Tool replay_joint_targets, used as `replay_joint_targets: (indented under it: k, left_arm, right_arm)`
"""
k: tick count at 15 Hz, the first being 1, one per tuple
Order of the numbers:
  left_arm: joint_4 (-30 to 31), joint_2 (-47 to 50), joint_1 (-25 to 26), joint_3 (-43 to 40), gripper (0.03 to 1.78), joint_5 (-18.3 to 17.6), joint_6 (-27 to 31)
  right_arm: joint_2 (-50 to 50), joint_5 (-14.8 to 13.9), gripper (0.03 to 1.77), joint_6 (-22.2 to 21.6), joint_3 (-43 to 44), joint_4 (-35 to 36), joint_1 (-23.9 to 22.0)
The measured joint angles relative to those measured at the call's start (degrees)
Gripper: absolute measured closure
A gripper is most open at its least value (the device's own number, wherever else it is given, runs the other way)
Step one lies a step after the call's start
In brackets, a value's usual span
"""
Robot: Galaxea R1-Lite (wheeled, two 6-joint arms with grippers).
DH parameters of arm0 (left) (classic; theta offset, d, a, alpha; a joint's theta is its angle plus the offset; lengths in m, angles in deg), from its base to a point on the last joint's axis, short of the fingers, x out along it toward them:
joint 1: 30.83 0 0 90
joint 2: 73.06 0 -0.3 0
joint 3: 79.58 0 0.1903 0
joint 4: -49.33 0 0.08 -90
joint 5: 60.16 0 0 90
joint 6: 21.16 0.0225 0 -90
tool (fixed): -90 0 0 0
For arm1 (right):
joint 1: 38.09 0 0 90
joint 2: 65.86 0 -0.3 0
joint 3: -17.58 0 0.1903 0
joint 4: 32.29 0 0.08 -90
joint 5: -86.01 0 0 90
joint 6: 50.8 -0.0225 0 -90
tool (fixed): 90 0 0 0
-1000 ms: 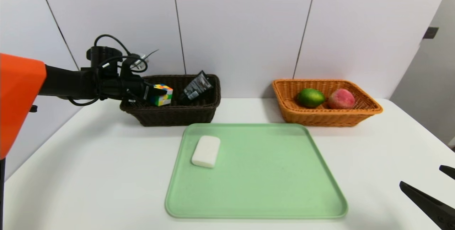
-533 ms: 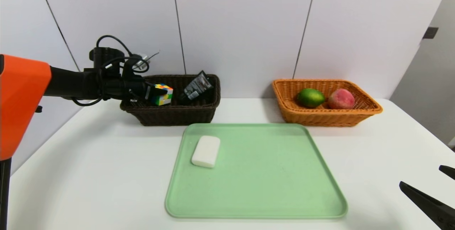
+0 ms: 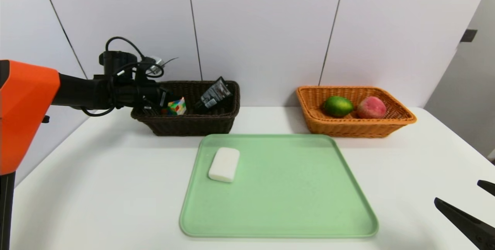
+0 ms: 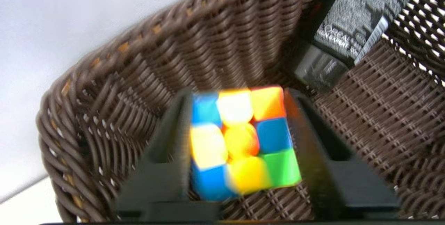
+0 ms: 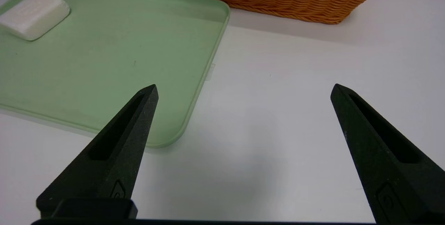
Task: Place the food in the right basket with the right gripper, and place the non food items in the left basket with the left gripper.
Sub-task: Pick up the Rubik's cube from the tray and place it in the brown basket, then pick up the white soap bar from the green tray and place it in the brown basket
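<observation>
My left gripper [image 3: 169, 101] reaches over the left end of the dark brown basket [image 3: 193, 124], closing on a multicoloured puzzle cube [image 3: 177, 107]. In the left wrist view the cube [image 4: 240, 141] sits tilted between both fingers, just above the woven basket floor [image 4: 365, 120]. A black tube [image 3: 214, 94] leans in the same basket. A white soap bar [image 3: 224, 164] lies on the green tray [image 3: 278, 203]. The orange basket [image 3: 348, 126] holds a green lime [image 3: 338, 106] and a pink peach [image 3: 371, 107]. My right gripper [image 3: 458, 192] is parked open at the table's near right corner, holding nothing.
The tray fills the middle of the white table [image 3: 96, 172], with both baskets behind it against the wall. In the right wrist view the tray corner [image 5: 180, 127] lies beside one finger and bare table [image 5: 271, 141] lies under the gripper.
The left gripper has moved slightly sideways in the dark basket. The cube now sits lower and tilted between the fingers. The right arm has not moved.
</observation>
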Motion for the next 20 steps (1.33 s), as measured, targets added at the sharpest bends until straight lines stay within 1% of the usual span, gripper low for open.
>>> replay_joint_targets:
  k: [1,2,3,4,7,9,13,17,20]
  left_arm:
    - [1.16,0.02,0.01,0.00,1.06,-0.04,-0.12]
    - [2.10,0.09,0.06,0.00,1.41,-0.11,-0.23]
    - [2.27,0.22,0.11,0.06,1.72,-0.21,-0.26]
    - [2.26,0.55,0.11,0.22,1.77,-0.23,-0.33]
    - [1.77,3.21,0.22,-0.05,1.77,-0.37,-0.54]
    - [1.73,6.68,0.24,-2.15,1.77,-0.48,-1.55]
    - [1.66,16.65,-0.29,-11.00,1.77,-1.00,-2.02]
    - [-0.27,28.00,-4.46,-20.37,1.77,-1.69,-2.13]
    - [-0.28,34.12,-5.86,-25.27,1.77,-1.68,-2.16]
  right_arm:
    - [0.00,0.02,0.09,-0.02,0.00,0.00,0.02]
    - [0.00,0.05,0.09,-0.02,-0.04,0.00,0.02]
    - [0.00,0.02,0.09,-0.02,-0.04,0.00,0.02]
    - [0.02,0.05,0.09,-0.02,-0.04,0.00,0.02]
    - [0.13,0.11,0.09,0.01,0.02,0.00,0.02]
    - [0.27,0.13,0.09,0.06,0.02,0.00,0.02]
    - [0.40,0.22,0.09,0.26,0.00,0.00,0.02]
    - [0.46,0.22,0.09,0.48,-0.06,-0.02,0.02]
    - [1.16,0.20,0.09,0.61,-0.41,-0.50,0.02]
